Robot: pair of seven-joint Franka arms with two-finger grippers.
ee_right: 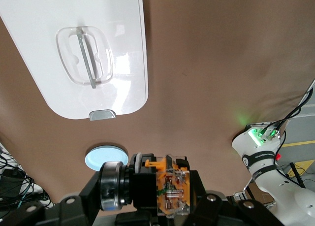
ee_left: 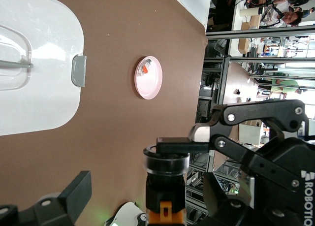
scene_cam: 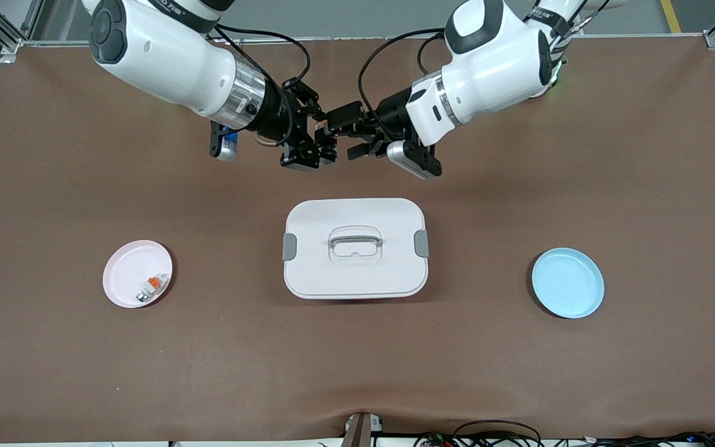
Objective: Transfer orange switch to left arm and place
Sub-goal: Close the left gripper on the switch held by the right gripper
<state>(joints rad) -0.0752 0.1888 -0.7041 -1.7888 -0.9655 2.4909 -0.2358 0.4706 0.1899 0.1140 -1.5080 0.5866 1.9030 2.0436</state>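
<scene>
Right gripper (scene_cam: 315, 141) clamped on the switch (scene_cam: 328, 150), upper middle of frame, above the box (scene_cam: 355, 247).
Left gripper (scene_cam: 351, 132) meets it there, fingers spread apart around the switch, neither pad touching.

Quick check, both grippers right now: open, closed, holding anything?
Right gripper: closed on the orange switch, in the air.
Left gripper: jaws open around the switch's end, not yet clamped.

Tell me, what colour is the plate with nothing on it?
Light blue. The plate shows best in the front view, toward the left arm's end of the table.
</scene>
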